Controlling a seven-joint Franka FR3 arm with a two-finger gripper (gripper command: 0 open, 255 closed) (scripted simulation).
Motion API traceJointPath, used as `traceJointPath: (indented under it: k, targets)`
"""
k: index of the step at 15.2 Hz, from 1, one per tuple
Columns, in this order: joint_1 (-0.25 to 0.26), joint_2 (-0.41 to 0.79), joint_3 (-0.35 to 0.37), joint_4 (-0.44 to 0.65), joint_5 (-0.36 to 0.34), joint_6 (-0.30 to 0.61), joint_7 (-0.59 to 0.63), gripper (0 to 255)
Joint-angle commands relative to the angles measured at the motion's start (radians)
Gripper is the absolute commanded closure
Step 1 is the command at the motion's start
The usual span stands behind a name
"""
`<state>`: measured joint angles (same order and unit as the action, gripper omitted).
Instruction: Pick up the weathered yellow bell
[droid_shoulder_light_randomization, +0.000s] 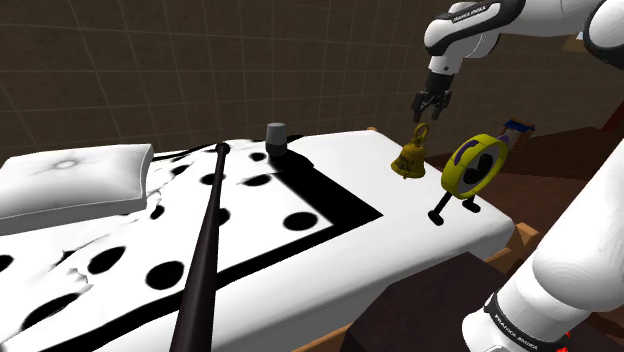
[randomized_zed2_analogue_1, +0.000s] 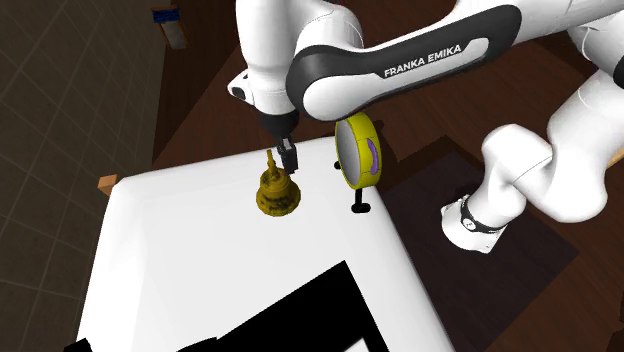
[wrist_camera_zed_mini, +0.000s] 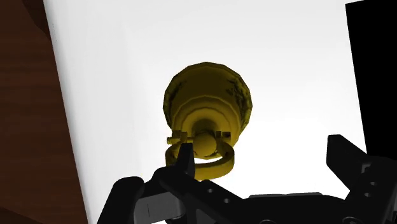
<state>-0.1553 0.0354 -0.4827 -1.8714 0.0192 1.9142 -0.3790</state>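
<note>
Presently, in the shoulder view, the yellow bell (droid_shoulder_light_randomization: 409, 160) is seen standing on the bed (droid_shoulder_light_randomization: 330, 165), right of the frame's middle, beside a yellow round object (droid_shoulder_light_randomization: 473, 165). The jaws are held just above its loop handle. In the second exterior view, they are placed beside that handle, near the centre. In the wrist view, the jaws are spread apart and nothing is grasped. The handle lies close to one finger, so centring seems needed.

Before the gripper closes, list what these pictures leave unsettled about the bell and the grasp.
- Wrist view: one finger overlaps the handle ring of the bell; contact cannot be told.
- Second exterior view: the arm covers the top of the yellow round object.
- Shoulder view: the gripper is too small to judge its gap above the bell.
</note>
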Motion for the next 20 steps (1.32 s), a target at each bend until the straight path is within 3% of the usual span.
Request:
traceJointPath:
  k: [1, 4, 13, 14, 20]
  targets:
    - [-0.026, 0.082, -0.021, 0.074, 0.045, -0.010, -0.037, 0]
    - [-0.060, 0.164, -0.032, 0.145, 0.091, -0.020, -0.068, 0]
    - [-0.062, 0.188, -0.027, 0.071, 0.107, 0.075, -0.079, 0]
    - [-0.062, 0.188, -0.027, 0.070, 0.107, 0.075, -0.080, 255]
    - [-0.062, 0.188, -0.027, 0.069, 0.106, 0.076, -0.080, 255]
